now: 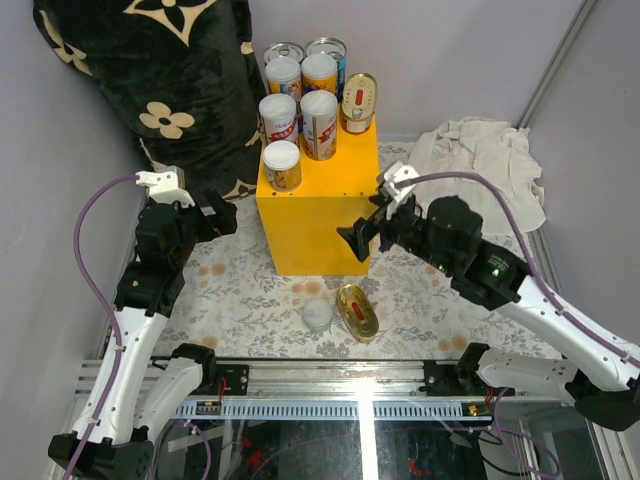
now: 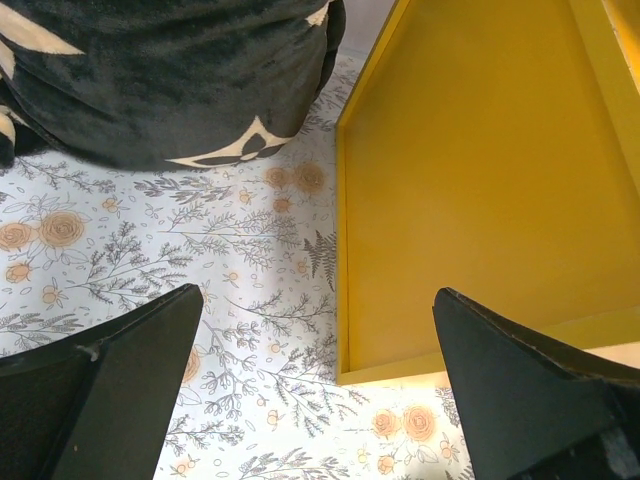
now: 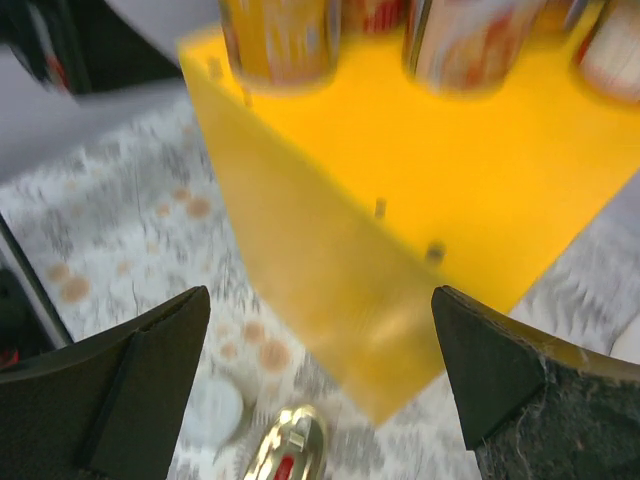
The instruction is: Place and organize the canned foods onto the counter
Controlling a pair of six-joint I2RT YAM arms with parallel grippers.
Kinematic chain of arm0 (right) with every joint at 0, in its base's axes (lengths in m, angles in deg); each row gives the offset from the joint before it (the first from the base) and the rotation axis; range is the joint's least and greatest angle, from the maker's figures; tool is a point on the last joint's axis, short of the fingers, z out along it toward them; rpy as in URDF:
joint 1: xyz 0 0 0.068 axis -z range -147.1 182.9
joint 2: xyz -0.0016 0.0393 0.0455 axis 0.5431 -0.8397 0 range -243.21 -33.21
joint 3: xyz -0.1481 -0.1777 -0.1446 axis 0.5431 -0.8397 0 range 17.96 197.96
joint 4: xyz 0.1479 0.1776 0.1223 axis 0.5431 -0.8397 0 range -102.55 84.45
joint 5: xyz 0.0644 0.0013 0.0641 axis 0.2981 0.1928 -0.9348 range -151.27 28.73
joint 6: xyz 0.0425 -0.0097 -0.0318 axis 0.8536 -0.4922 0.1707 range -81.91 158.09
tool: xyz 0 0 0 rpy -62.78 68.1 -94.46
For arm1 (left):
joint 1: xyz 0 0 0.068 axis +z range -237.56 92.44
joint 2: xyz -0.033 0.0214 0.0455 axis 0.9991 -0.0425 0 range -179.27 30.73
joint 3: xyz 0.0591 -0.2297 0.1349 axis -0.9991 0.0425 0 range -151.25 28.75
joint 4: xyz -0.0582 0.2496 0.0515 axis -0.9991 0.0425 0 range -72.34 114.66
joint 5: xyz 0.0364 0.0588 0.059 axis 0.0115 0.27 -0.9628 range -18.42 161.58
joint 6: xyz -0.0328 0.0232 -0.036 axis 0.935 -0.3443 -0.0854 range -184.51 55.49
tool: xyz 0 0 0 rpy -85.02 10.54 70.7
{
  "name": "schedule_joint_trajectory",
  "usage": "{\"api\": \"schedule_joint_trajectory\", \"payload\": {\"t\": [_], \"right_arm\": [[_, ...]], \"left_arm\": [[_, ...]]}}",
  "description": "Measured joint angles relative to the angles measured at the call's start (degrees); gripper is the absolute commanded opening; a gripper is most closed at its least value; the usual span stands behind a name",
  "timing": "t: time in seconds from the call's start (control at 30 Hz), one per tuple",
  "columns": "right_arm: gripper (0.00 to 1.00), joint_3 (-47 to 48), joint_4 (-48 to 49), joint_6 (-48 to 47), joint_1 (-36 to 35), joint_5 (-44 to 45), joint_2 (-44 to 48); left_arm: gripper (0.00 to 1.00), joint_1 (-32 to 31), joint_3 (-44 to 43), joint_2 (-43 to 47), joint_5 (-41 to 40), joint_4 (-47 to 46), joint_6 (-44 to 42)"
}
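Observation:
The yellow counter (image 1: 318, 225) stands mid-mat with several cans on its top: orange and white-labelled cans (image 1: 319, 124), silver-topped cans (image 1: 326, 50) at the back and a gold oval tin (image 1: 358, 102) leaning upright. On the mat in front lie a small white-lidded can (image 1: 317, 316) and a flat gold oval tin (image 1: 357, 309). My right gripper (image 1: 358, 238) hangs open at the counter's right front corner, empty; its wrist view shows the counter (image 3: 400, 190), the gold tin (image 3: 285, 450) and the white lid (image 3: 210, 410) below. My left gripper (image 1: 225, 215) is open and empty, left of the counter (image 2: 480, 190).
A black flower-patterned cushion (image 1: 150, 80) leans at the back left, close to my left arm. A crumpled white cloth (image 1: 485, 160) lies at the back right. The floral mat (image 1: 250, 290) covers the floor, bounded by a metal rail (image 1: 350, 400) at the near edge.

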Motion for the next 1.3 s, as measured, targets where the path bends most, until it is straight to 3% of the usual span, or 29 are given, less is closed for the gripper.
{"api": "schedule_joint_trajectory", "payload": {"t": [0.2,0.43,0.73,0.93,1.17,1.23,1.3], "right_arm": [[1.0,-14.29,-4.74,6.23,-0.85,3.63,2.82],[1.0,-26.84,-5.42,15.08,-6.91,9.88,0.24],[0.99,-34.07,0.31,21.92,-10.62,9.94,-11.61],[0.98,-35.98,3.45,24.0,-11.06,9.14,-13.99],[0.78,-36.79,6.27,25.59,-11.45,8.39,-17.79],[0.6,-36.85,6.67,26.51,-11.45,8.59,-18.67],[0.31,-36.85,6.99,27.32,-11.47,8.98,-18.8]], "left_arm": [[1.0,0.0,0.0,0.0,1.01,0.0,0.02],[1.0,0.02,0.13,-0.02,1.18,-0.02,0.02],[1.0,0.26,0.72,-0.42,1.25,0.0,0.02],[1.0,0.26,0.74,-1.2,1.29,0.0,0.02],[1.0,0.26,0.72,-1.79,1.31,0.0,0.0],[1.0,0.26,0.74,-1.95,1.31,0.0,0.02],[1.0,0.26,0.74,-2.03,1.31,0.0,0.0]]}}
